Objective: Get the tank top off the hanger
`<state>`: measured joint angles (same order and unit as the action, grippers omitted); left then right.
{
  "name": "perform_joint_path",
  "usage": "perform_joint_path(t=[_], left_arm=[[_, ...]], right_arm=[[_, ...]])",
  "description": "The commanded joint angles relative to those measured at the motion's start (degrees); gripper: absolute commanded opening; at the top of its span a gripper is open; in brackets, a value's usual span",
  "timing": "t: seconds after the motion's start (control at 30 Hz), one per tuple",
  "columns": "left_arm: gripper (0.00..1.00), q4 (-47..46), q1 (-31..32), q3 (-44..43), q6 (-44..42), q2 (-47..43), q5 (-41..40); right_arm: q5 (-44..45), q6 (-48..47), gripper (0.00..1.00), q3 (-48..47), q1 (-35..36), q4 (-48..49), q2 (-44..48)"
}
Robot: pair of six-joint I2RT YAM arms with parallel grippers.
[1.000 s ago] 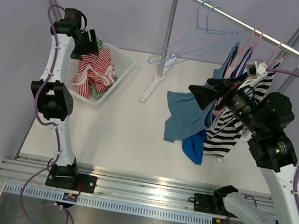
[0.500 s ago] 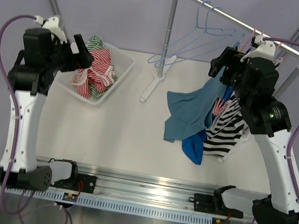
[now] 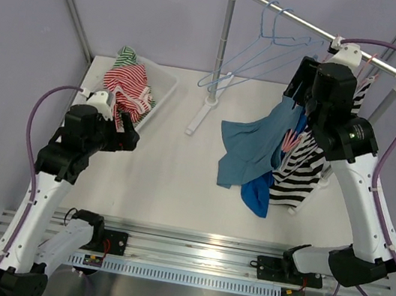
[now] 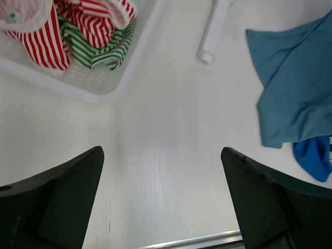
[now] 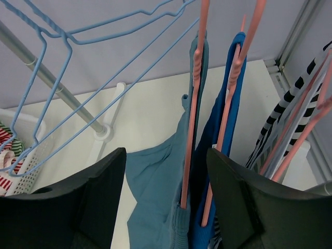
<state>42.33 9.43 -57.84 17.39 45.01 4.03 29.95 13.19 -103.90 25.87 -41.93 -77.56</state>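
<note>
Right wrist camera: we are holding the right fingers (image 5: 88,207) spread apart and gripping nothing. The teal tank top (image 5: 155,197) and its pink hanger (image 5: 193,119) are sitting straight ahead, in line with the gap between them. The top is hanging below the rail (image 3: 296,18), its long axis running straight down. Our left fingers (image 4: 57,202), also apart, are hovering well away from the rail, so the right arm is nearer. Compared with a second ago, we are moving the right arm sideways toward the rail and drawing the left back from the basket (image 4: 93,85).
</note>
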Motion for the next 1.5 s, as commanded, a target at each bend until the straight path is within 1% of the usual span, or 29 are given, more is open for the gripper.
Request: perform_joint_path(t=[0.0,0.1,0.13,0.17,0.23,0.33,0.53,0.63,0.7,0.87,0.9,0.93,1.07,1.1,1.17,1.47], left_arm=[[0.99,-4.9,0.7,2.7,-1.7,-0.1,-3.5],[0.99,-5.2,2.9,3.7,-2.4,-0.5,-3.2],[0.99,-5.1,3.4,3.7,-2.5,-0.7,-3.6],[0.99,-5.1,4.3,3.9,-2.6,-1.0,-3.8],[0.99,-5.0,4.9,4.0,-2.7,-1.4,-6.2],[0.99,-4.7,5.0,3.9,-2.7,-1.5,-6.5],[0.99,-5.1,5.0,4.1,-2.9,-1.4,-4.4],[0.99,-5.1,5.1,4.1,-3.0,-1.4,-4.4],[0.99,-5.1,5.1,4.1,-2.9,-1.8,-2.9],[0.99,-5.2,5.2,4.2,-3.0,-1.7,-1.6],[0.99,-5.2,5.2,4.2,-3.1,-1.8,-1.6],[0.99,-5.1,5.2,4.2,-3.1,-1.9,-1.6],[0.99,-5.3,5.2,4.3,-3.1,-1.9,-0.9],[0.99,-5.3,5.2,4.2,-3.1,-1.9,-0.9],[0.99,-5.3,5.2,4.2,-3.0,-1.8,-0.6],[0.99,-5.3,5.2,4.3,-3.0,-1.9,-0.9]], right_arm=[[2.6,-1.5,0.70,-2.4,0.0,0.5,-1.7],[4.8,-2.1,0.67,-1.8,0.0,1.8,-1.9],[5.1,-2.4,0.63,-1.7,-0.1,2.3,-1.7],[5.4,-2.4,0.61,-1.6,0.0,2.7,-1.7],[4.9,-2.4,0.58,-1.2,-0.1,2.8,-2.1],[5.0,-2.6,0.55,-0.5,-0.1,3.3,-2.9],[8.0,-3.9,0.53,2.4,0.0,5.7,-3.2],[7.9,-4.3,0.46,3.3,-0.1,7.5,-3.6],[7.4,-4.5,0.37,3.7,-0.1,8.1,-4.0],[9.2,-4.9,0.35,3.4,0.0,8.2,-5.7],[9.3,-5.0,0.28,3.3,-0.1,8.4,-5.8],[9.5,-5.1,0.25,3.3,-0.1,8.5,-5.8],[10.3,-5.2,0.04,2.1,0.0,8.9,-6.0],[10.2,-5.0,0.02,1.9,-0.1,9.0,-5.9],[8.9,-5.0,0.00,0.8,-0.1,9.0,-5.8],[2.3,-3.7,0.00,-1.1,-0.1,10.3,-2.4]])
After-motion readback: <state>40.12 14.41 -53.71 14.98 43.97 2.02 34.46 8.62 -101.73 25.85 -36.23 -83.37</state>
